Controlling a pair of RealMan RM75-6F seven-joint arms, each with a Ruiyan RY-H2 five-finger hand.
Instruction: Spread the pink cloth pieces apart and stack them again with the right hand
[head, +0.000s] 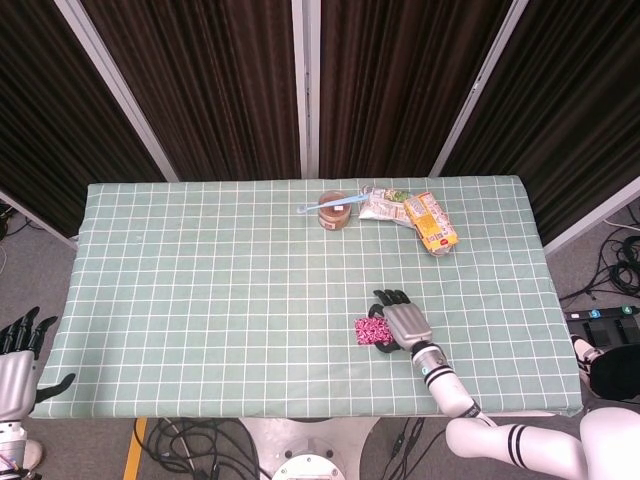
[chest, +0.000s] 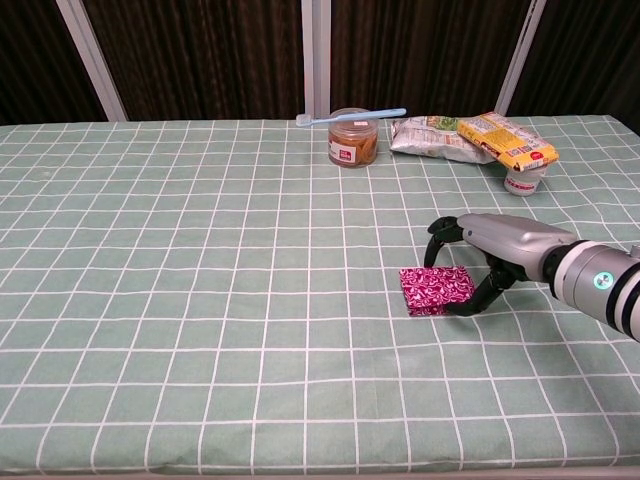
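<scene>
The pink cloth pieces (chest: 434, 290) lie one on the other as a small stack on the green checked tablecloth, right of centre near the front; in the head view the stack (head: 369, 329) shows only at the hand's left. My right hand (chest: 492, 252) arches over the stack's right edge. Its fingers (chest: 441, 228) curl down behind the cloth and its thumb (chest: 470, 304) touches the front right corner, pinching the top piece. From the head view the right hand (head: 405, 325) covers only the right edge of the stack. My left hand (head: 17, 352) hangs off the table's front left corner, fingers spread, holding nothing.
At the back stand a brown jar (chest: 353, 140) with a blue toothbrush (chest: 352, 116) across its lid, a crumpled snack bag (chest: 430, 135) and a yellow packet (chest: 508, 140). A small white cup (chest: 522, 181) sits behind the right hand.
</scene>
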